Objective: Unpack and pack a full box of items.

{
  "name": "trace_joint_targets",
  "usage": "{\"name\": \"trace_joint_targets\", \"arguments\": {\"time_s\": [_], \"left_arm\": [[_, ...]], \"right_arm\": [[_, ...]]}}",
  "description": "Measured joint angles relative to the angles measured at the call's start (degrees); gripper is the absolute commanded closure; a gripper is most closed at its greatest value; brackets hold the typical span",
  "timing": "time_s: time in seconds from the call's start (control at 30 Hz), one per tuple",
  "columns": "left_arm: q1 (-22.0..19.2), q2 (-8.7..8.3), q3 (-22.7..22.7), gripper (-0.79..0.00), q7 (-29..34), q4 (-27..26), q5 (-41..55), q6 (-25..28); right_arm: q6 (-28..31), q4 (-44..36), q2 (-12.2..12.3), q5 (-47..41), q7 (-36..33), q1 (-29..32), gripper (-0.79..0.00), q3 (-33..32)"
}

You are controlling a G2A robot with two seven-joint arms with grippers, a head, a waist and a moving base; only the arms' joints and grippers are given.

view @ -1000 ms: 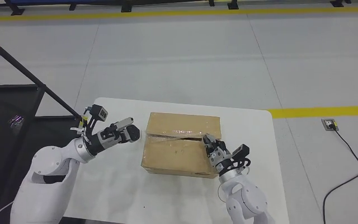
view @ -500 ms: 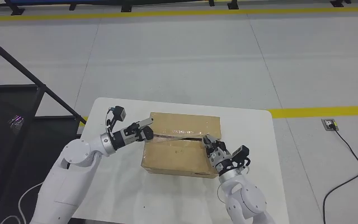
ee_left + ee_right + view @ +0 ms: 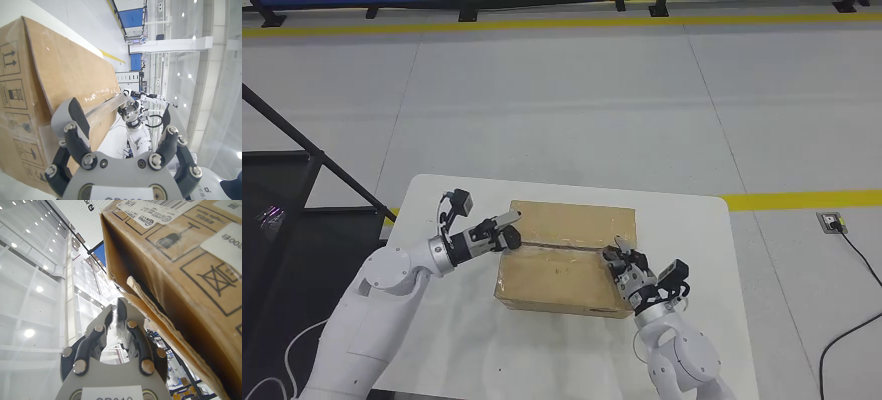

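Observation:
A brown cardboard box (image 3: 562, 275) lies in the middle of the white table (image 3: 452, 320), with its top seam showing as a dark line. My left gripper (image 3: 507, 236) is open at the box's left end, level with the top edge. In the left wrist view one finger (image 3: 78, 113) rests against the box (image 3: 66, 66) beside a peeled strip of clear tape (image 3: 105, 107). The strip runs along the seam to my right gripper (image 3: 620, 262) at the box's right end. There the right gripper (image 3: 115, 311) is starting to open on crumpled clear tape (image 3: 118, 328) beside a loosened flap of the box (image 3: 179, 247).
A black frame with a slanted pole (image 3: 302, 140) and dark netting (image 3: 272, 240) stands just off the table's left side. Bare table surface lies left of the box and along the front edge. The floor beyond carries a yellow line (image 3: 802, 198).
My left arm swung in from the left and set its open gripper against the box's left end. The tape that arched above the lid now lies lower. The right gripper barely shifted.

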State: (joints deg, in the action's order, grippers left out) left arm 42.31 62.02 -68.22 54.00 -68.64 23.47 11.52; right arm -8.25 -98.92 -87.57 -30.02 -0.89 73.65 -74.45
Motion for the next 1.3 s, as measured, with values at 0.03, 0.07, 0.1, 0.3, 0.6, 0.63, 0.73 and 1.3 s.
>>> {"name": "trace_joint_targets", "arguments": {"time_s": [0.03, 0.07, 0.1, 0.3, 0.6, 0.63, 0.73, 1.3], "left_arm": [[0.0, 0.05, 0.1, -0.785, 0.0, 0.1, 0.0, 0.0], [-0.1, 0.09, 0.2, -0.785, 0.0, 0.2, 0.1, 0.0], [-0.1, 0.12, 0.3, -0.785, 0.0, 0.3, 0.1, 0.0], [-0.2, 0.25, 0.6, -0.785, -0.1, 0.7, -0.3, 0.3], [0.0, 0.35, 0.7, -0.785, 0.0, 1.2, -0.7, 0.2], [0.0, 0.37, 0.7, -0.785, 0.0, 1.2, -0.6, 0.2], [0.1, 0.39, 0.6, -0.785, 0.1, 1.3, -0.5, 0.3], [0.4, 0.56, 0.6, -0.785, 0.4, 1.5, -0.4, 0.2]], "right_arm": [[0.0, -0.1, 0.0, 0.0, 0.0, 0.1, -0.785, 0.0], [-0.1, -0.2, 0.0, 0.1, 0.0, 0.1, -0.785, 0.0], [-0.1, -0.3, 0.1, 0.1, 0.0, 0.1, -0.785, 0.0], [-0.3, -1.1, 0.2, 0.4, 0.3, 0.3, -0.785, -0.2], [6.0, -3.6, 0.4, 2.7, -0.1, 1.6, -0.785, -0.9], [7.0, -3.5, 0.4, 3.0, -0.2, 1.6, -0.785, -0.8], [9.7, -3.5, 0.4, 3.4, -0.8, 1.6, -0.785, -0.7], [14.3, -2.2, 0.7, 12.5, -2.2, 0.3, -0.785, 0.9]]}}
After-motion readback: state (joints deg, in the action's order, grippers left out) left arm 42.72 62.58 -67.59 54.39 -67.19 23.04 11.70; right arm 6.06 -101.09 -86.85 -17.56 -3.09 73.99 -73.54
